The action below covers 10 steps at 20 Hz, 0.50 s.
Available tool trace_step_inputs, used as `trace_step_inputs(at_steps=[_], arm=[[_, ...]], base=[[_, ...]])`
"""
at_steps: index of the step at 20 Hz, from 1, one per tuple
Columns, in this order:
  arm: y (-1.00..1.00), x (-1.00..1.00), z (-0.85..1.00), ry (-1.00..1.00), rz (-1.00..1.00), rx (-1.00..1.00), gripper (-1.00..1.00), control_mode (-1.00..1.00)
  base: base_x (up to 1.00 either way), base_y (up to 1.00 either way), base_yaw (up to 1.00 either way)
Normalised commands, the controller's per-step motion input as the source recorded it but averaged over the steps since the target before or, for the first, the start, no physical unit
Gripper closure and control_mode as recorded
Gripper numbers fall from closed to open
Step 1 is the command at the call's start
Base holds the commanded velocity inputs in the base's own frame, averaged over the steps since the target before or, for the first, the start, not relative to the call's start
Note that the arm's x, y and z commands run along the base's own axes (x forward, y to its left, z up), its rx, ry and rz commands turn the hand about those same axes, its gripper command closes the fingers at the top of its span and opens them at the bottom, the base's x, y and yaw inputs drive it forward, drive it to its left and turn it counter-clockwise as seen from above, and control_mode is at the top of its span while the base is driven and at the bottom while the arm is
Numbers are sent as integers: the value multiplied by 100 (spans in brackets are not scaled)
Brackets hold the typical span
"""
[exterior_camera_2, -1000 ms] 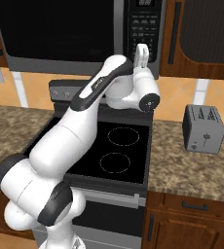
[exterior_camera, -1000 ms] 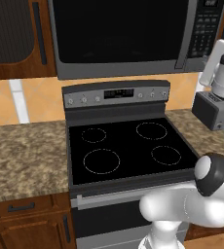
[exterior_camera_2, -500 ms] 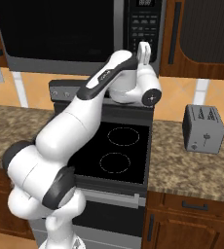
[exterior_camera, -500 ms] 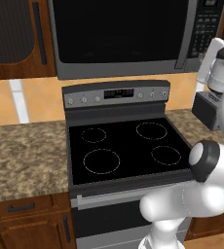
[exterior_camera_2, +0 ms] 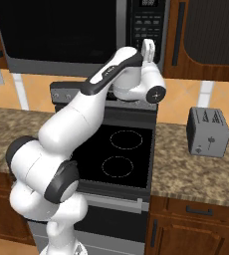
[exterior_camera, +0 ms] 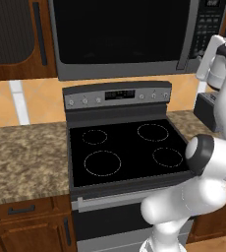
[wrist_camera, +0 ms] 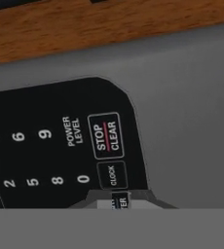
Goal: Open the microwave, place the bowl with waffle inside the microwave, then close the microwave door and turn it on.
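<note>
The microwave (exterior_camera: 120, 37) hangs above the stove (exterior_camera: 122, 147), its door (exterior_camera_2: 57, 32) shut and its keypad (wrist_camera: 60, 151) at the right, where the tool (exterior_camera_2: 148, 50) stands raised against the lower buttons. Whether the tool is clenched or slightly parted cannot be told: its tips merge with the dark panel in the right base view. The keypad is judged rigid and flat, needing only a light, square push on one button, not a grip; the smooth glass door would be worked by its vertical handle (exterior_camera: 185, 34). In the hand view the key nearest the tips is partly covered, its label unreadable. A toaster (exterior_camera_2: 209, 130) stands on the bench (exterior_camera_2: 196, 174).
</note>
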Motion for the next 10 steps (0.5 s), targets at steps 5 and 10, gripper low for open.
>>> trace_step_inputs(at_steps=[5, 10], arm=[[0, 20, 0, 0, 0, 0, 100, -100], [0, -10, -6, 0, 0, 0, 100, -100]], base=[[0, 0, 0], [0, 0, 0]])
